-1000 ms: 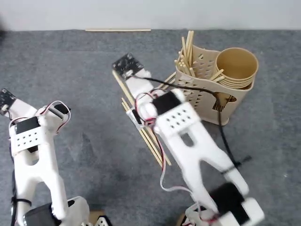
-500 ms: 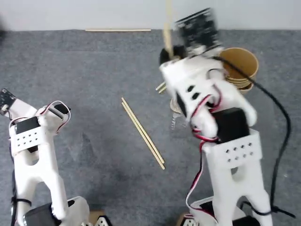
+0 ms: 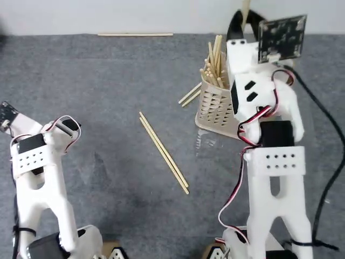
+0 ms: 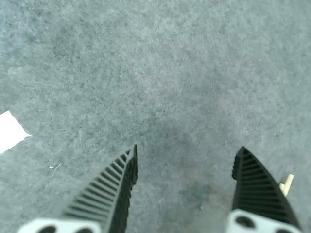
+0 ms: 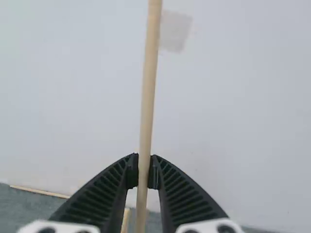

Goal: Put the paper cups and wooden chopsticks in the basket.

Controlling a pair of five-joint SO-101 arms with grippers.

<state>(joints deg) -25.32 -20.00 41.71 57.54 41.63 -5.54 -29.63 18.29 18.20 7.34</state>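
Grey felt tabletop (image 3: 108, 81) beneath a plain white wall (image 5: 233, 97). Close by the right claw (image 5: 144, 170), a beige perforated plastic basket (image 3: 215, 105) with a bundle of wooden chopsticks (image 3: 214, 59) standing inside. Right claw high against the wall, pinched tight on one pale upright chopstick (image 5: 150, 73). Left claw (image 4: 187, 150) spread wide over the felt, gripping nothing. Between the two claws, a loose pair of chopsticks (image 3: 163, 152) lying flat. Well apart from both claws, a single stick (image 3: 135, 34) at the wall's foot.

Bare carpet (image 3: 108, 97) lies all round the two loose chopsticks (image 3: 163, 152) — reachable from any side. The basket (image 3: 213, 108) is hemmed in: upright sticks (image 3: 214, 59) crowd one compartment — the right arm (image 3: 264, 102) stands over it.
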